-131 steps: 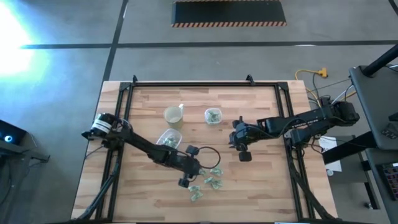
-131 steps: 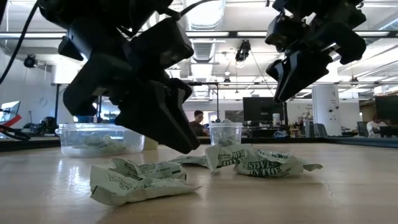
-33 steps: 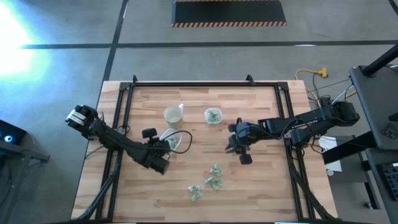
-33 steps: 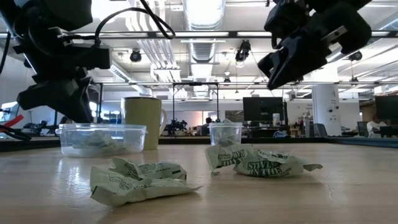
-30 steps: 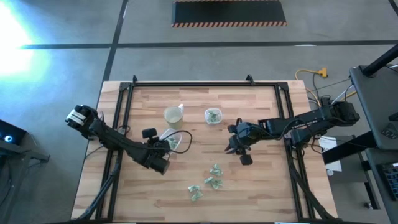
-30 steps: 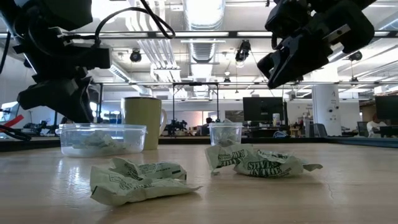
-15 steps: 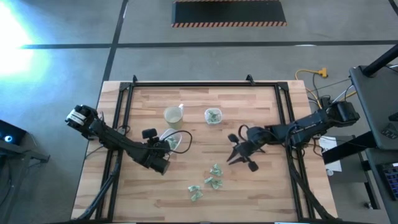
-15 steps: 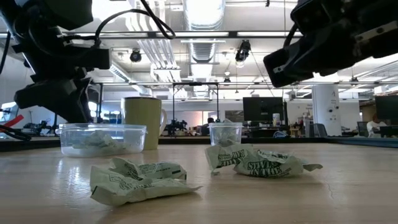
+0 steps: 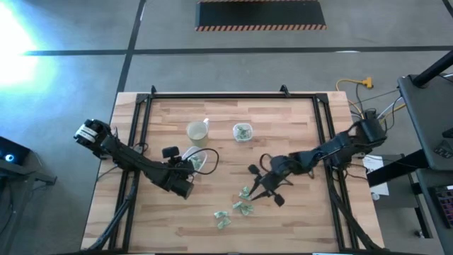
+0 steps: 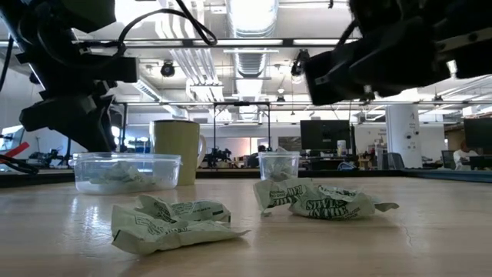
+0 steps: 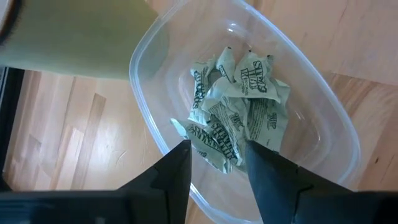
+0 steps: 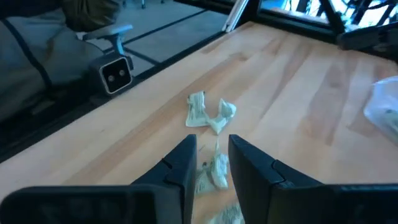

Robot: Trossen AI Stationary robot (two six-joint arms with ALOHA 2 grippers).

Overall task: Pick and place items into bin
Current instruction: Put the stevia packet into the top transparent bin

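Loose pale-green and white wrapped pieces lie on the wood near the table's near edge, close in the low view and in the right wrist view. More pieces fill the clear bin. My left gripper hangs open over that bin, touching nothing. My right gripper is open just right of the loose pieces; in its wrist view one piece shows between the fingers, below them.
A pale yellowish cup stands just beyond the bin, toward the far edge. A small clear cup holding a few pieces stands to its right. Black frame rails run along the table's left, right and far edges.
My right gripper has swung from the table's middle right toward the near-left, ending beside the loose pieces. My left gripper has moved from the loose pieces to hang open over the bin. One loose piece has gone from the wood.
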